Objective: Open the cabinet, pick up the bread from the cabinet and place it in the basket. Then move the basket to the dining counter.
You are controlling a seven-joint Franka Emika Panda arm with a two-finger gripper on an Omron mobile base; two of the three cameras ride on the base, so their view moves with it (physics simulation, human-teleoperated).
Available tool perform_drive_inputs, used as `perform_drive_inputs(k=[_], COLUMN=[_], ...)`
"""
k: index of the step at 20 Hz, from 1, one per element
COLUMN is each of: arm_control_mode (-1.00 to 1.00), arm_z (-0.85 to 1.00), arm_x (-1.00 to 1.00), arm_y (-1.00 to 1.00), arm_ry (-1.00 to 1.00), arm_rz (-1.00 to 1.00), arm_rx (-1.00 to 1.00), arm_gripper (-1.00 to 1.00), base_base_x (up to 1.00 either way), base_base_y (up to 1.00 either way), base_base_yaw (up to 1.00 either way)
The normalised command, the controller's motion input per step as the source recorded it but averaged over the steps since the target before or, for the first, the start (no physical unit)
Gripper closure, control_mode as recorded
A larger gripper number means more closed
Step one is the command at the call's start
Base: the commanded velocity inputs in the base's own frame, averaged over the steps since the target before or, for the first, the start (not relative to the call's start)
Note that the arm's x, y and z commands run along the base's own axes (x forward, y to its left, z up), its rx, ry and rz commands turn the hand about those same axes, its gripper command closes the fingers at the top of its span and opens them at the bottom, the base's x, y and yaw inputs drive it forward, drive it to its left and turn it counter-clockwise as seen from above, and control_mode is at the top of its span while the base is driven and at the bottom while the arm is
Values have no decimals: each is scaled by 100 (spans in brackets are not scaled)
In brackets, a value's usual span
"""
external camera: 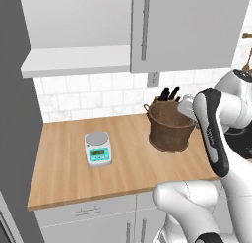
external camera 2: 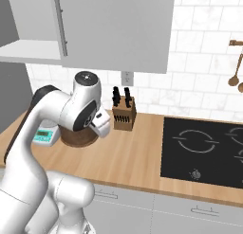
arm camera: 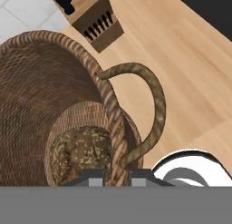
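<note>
The round dark brown woven basket stands on the wood counter by the tiled wall. In the hand view a speckled brown bread lies on the bottom of the basket. My gripper is shut on the basket's rim, right beside a loop handle, with one fingertip inside the wall and one outside. The gripper can be seen at the rim in both base views. Above, the light grey cabinet shows a bare shelf on its left. The dining counter is out of view.
A wooden knife block stands just behind the basket. A small kitchen scale sits to its left. A black cooktop lies to the right, and wooden spoons hang on the wall.
</note>
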Motion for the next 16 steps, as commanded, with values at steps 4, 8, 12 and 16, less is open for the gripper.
perform_drive_inputs(k=[4, 8, 12, 16], arm_control_mode=[-100, -100, -100, -100], arm_z=[39, 40, 21, 3], arm_x=[-13, -12, -13, -8], arm_y=[13, 22, 23, 7], arm_ry=[-2, 0, 3, 0], arm_rz=[0, 0, 0, 0], arm_rx=[0, -1, -7, -5], arm_gripper=[100, 100, 100, 100], base_base_x=[0, 0, 0, 0], base_base_y=[0, 0, 0, 0], base_base_yaw=[0, 0, 0, 0])
